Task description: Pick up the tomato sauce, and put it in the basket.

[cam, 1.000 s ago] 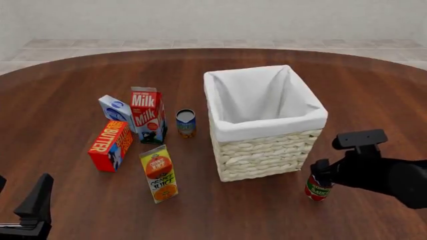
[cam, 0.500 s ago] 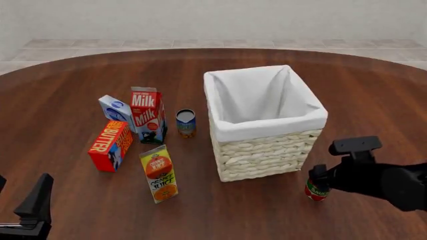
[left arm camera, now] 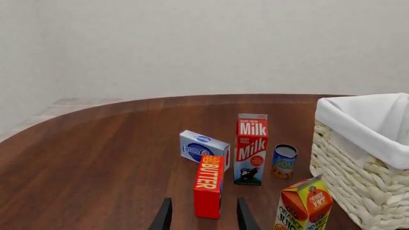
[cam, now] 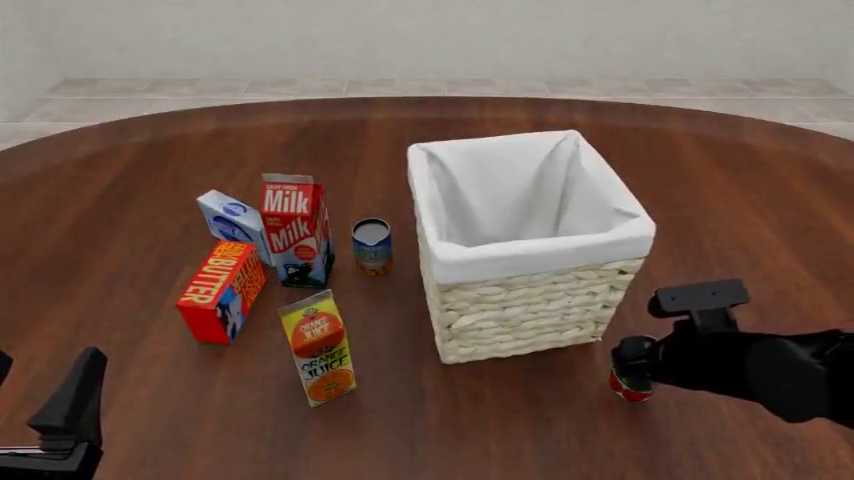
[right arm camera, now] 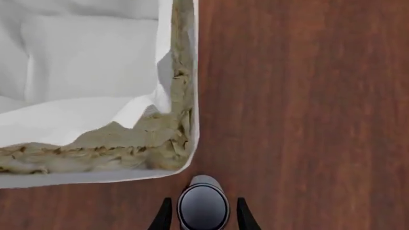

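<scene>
Tomato sauce can (cam: 630, 383) stands upright on the tabletop (cam: 160, 160), just off the basket's (cam: 531, 315) near right corner, at about 5 o'clock from it. Right gripper (right arm camera: 202, 216) is down over the can, one finger (right arm camera: 164, 218) on each side of the silver top; whether they actually pinch it, cannot tell. Left gripper (left arm camera: 203, 218) sits low at the near left edge, fingers spread, holding nothing.

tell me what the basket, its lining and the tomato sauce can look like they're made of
The basket looks like woven wicker or straw: pale interlaced strands with a matte finish. Its lining looks like white cloth, with soft folds draped over the rim. The tomato sauce can seems to be metal: its top is smooth, silvery and slightly glossy in the right wrist view. Its red label could be paper or print.
</scene>
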You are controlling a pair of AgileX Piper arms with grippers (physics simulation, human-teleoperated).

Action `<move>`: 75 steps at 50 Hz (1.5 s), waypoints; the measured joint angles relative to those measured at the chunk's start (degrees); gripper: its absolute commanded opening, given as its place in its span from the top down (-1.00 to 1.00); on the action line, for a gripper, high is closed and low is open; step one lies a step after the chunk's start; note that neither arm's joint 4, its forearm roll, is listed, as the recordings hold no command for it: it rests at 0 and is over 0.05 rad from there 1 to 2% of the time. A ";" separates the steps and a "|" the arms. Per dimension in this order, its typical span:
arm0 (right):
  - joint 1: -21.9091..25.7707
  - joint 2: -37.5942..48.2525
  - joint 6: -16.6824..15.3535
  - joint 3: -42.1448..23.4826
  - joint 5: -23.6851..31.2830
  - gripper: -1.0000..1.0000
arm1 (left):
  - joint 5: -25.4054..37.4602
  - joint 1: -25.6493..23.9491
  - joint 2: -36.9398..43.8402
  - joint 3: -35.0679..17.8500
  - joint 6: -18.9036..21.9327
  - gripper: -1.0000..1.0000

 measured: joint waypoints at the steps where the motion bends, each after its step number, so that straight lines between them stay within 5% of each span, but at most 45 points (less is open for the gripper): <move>1: 0.02 0.18 0.02 0.02 -0.14 -1.00 | 0.00 0.00 -0.01 0.00 0.00 -1.00; 28: -0.08 2.78 0.09 1.16 -2.74 -1.00 | 0.02 -0.01 -0.05 0.04 0.00 -1.00; 29: -0.08 2.73 0.05 1.19 -2.72 1.00 | 0.01 -0.01 -0.05 0.05 0.00 -1.00; 54: 0.26 -2.32 -1.73 1.55 0.82 1.00 | 0.02 0.00 -0.05 0.05 0.00 -1.00; 75: 1.29 -14.80 -1.76 0.40 11.60 1.00 | 0.02 0.00 -0.05 0.05 0.00 -1.00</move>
